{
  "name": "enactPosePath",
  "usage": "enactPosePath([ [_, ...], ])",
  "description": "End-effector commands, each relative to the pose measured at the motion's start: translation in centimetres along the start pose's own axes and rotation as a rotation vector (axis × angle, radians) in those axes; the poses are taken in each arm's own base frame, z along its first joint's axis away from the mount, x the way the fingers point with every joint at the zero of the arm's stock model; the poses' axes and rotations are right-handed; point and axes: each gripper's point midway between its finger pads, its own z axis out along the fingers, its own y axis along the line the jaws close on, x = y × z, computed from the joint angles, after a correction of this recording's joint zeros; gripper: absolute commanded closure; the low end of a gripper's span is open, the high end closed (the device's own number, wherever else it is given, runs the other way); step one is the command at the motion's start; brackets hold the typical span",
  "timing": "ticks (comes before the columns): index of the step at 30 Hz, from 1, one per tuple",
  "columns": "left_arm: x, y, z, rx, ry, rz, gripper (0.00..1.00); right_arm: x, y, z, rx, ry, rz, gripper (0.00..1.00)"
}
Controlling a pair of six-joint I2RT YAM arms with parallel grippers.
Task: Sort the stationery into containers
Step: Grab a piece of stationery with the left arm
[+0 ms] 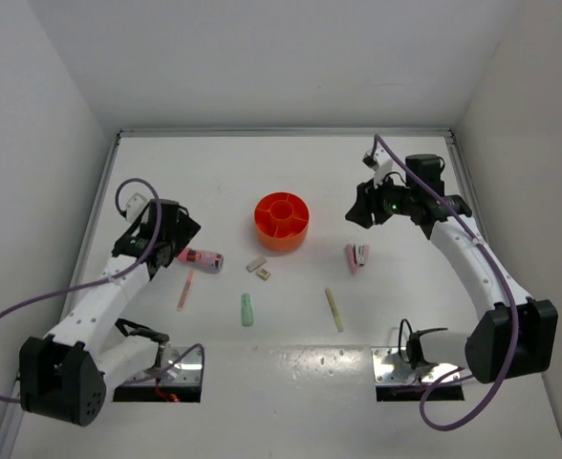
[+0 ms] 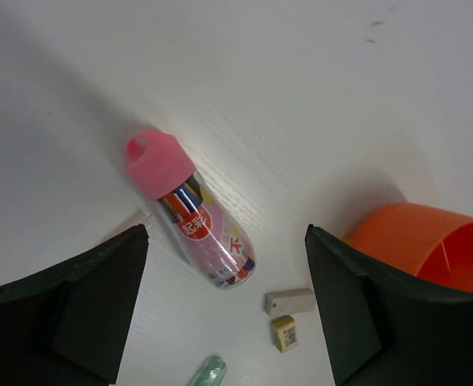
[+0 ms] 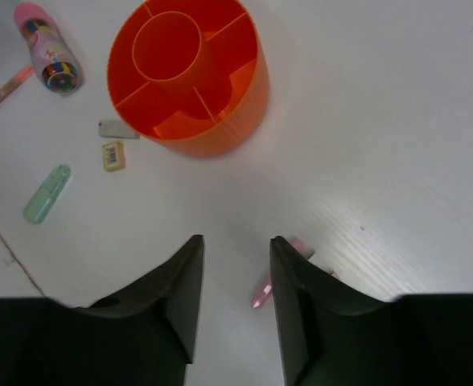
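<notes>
The round orange organiser (image 1: 282, 221) stands mid-table, its compartments empty in the right wrist view (image 3: 184, 72). The pink cylinder (image 1: 202, 257) lies left of it. My left gripper (image 1: 181, 234) is open and hovers above the cylinder (image 2: 188, 213), touching nothing. Two beige blocks (image 1: 255, 265) (image 1: 263, 274), a pink-orange pen (image 1: 185, 289), a mint stick (image 1: 248, 310) and a pale yellow stick (image 1: 334, 310) lie on the table. My right gripper (image 1: 362, 212) is open and empty above the pink stapler (image 1: 357, 257). The stapler (image 3: 265, 291) is partly hidden behind a finger.
White walls close the table on the left, far and right sides. Purple cables loop from both arms. The two arm bases (image 1: 157, 368) (image 1: 415, 363) sit at the near edge.
</notes>
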Motion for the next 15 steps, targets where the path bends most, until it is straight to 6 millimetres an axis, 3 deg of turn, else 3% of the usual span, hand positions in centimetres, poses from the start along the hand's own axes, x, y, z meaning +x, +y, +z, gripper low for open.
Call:
enactPosePath([
  [1,-0.6,0.5,1.0,-0.147,-0.005,-0.217,0.15,-1.7,0.1,-0.1,0.033,-0.018,-0.029,0.49],
  [3,-0.7,0.0,2.0,-0.193,-0.001,-0.239,0.15,-0.9,-0.2,-0.1,0.057,-0.004,-0.012,0.31],
  [4,0.6,1.0,3.3,-0.280,0.038,-0.234,0.15,-1.1,-0.2,0.0,0.065,-0.008,-0.022,0.31],
  [5,0.2,0.1,3.9,-0.281,0.039,-0.234,0.16,-0.7,-0.3,-0.1,0.075,-0.003,-0.020,0.30],
  [9,1.4,0.3,6.7,-0.382,0.080,-0.226,0.20,-0.5,-0.3,0.0,0.075,-0.002,-0.020,0.30],
  [15,1.5,1.6,6.8,-0.430,0.074,-0.292,0.20,-0.5,-0.3,0.0,0.075,-0.002,-0.020,0.30],
])
